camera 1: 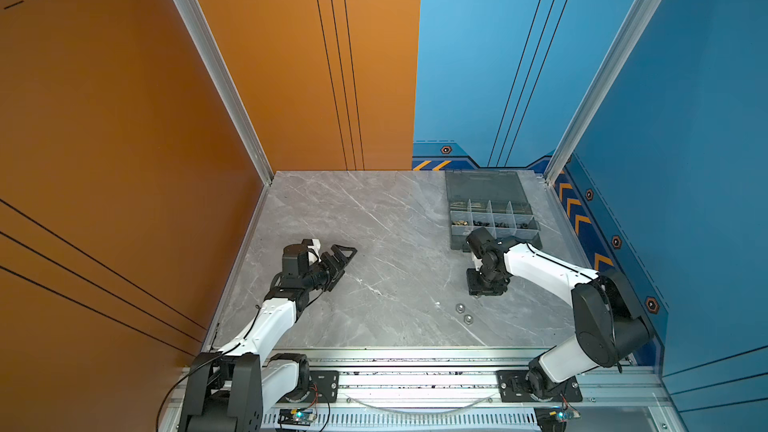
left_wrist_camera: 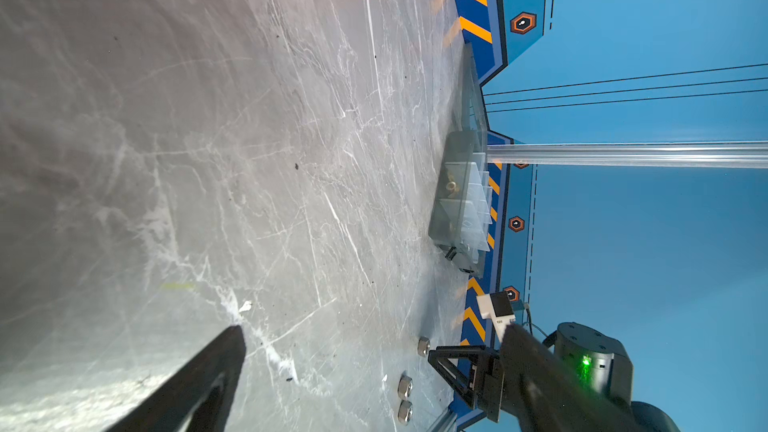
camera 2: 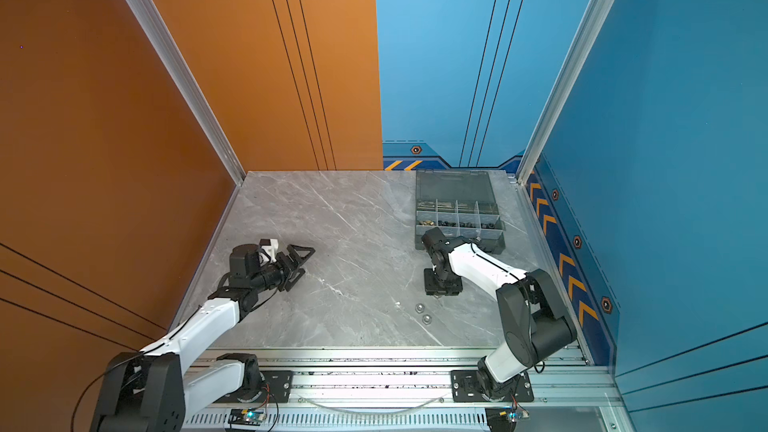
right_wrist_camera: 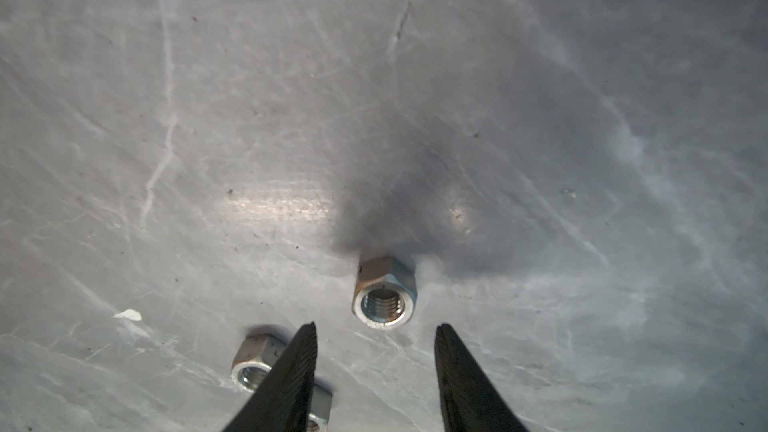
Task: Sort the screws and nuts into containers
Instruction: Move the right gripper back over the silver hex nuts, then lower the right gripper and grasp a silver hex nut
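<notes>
Silver nut [right_wrist_camera: 384,299] lies hole-up on the table [camera 1: 374,222], just ahead of the right gripper [right_wrist_camera: 376,336], centred between its parted, empty fingers [right_wrist_camera: 461,371], well short of the box [camera 1: 484,187]; the left gripper [camera 1: 338,261], also parted, sits farther away.

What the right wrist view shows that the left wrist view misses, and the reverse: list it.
Right wrist only: the thread inside one silver nut, and the right gripper open, nothing between its fingers. Left wrist only: the organiser box holding brass pieces, the blue wall, the left gripper. Both: three silver nuts on the marble table, and the right gripper.
</notes>
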You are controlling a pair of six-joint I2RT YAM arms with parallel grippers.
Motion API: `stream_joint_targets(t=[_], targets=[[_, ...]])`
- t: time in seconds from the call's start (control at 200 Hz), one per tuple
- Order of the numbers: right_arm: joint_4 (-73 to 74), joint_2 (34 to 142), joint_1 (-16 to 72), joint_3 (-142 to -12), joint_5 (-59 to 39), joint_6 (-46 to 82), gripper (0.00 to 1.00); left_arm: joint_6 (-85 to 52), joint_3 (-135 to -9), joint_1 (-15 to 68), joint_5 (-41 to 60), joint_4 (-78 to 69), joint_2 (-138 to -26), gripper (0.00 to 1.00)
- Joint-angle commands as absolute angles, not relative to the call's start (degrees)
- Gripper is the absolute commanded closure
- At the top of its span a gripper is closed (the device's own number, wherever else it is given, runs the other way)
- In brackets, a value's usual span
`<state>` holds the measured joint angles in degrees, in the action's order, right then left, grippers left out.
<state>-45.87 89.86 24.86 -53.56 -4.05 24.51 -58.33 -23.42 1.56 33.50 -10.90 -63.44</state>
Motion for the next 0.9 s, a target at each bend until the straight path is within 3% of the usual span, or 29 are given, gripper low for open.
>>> stream_joint_targets(t=[0.0,0.501,0.756,0.891], targets=[[-45.32,91.33,25.07,-52.40,-2.25,25.64,0.50,-57.69,-23.97,1.84,34.45,-11.28,-62.84,0.02],[-42.04,93.72,24.79,-51.31,-2.88,25.82,0.54,-57.61,-23.98,2.10,34.09,-10.99,-63.01,0.02],[-40.92,95.00,24.53,-50.72,-2.59,25.84,0.63,-57.53,-24.10,2.07,34.03,-11.33,-63.53,0.02],[-40.22,95.08,23.99,-50.49,-2.89,25.84,0.78,-57.56,-24.06,2.05,34.05,-11.42,-63.72,0.02]])
